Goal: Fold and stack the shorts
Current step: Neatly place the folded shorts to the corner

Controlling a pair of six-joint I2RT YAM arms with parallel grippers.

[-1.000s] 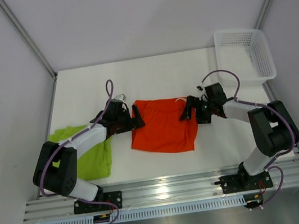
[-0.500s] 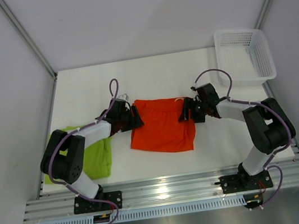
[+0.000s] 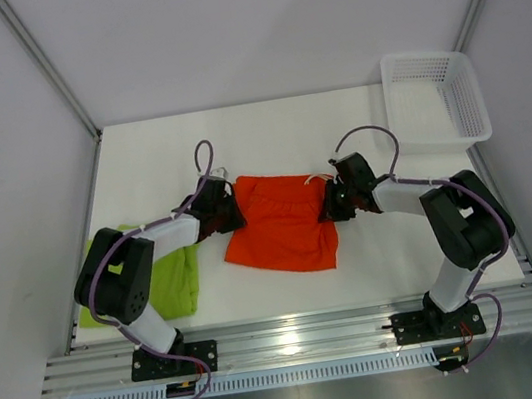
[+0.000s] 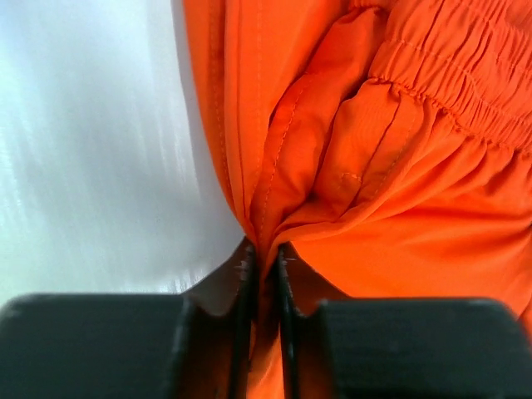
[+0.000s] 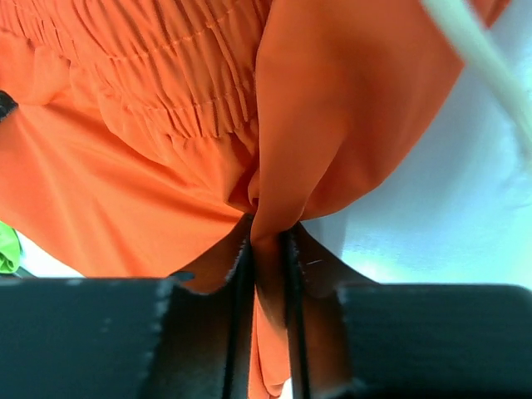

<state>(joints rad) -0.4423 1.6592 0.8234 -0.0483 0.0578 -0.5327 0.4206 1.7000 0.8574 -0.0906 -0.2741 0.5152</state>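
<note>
Light and limp (likely slippery too), the orange shorts (image 3: 280, 223) bunch where the left gripper (image 4: 264, 258) and right gripper (image 5: 268, 241) each pinch a fold at either end of the waistband (image 5: 191, 91).

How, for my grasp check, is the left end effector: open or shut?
Shut: the left end effector pinches a fold of the orange shorts.

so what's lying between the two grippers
The bright orange-red fabric shorts fill the stretch, pinched at one side by the left gripper and the other by the right gripper; top view.
</note>
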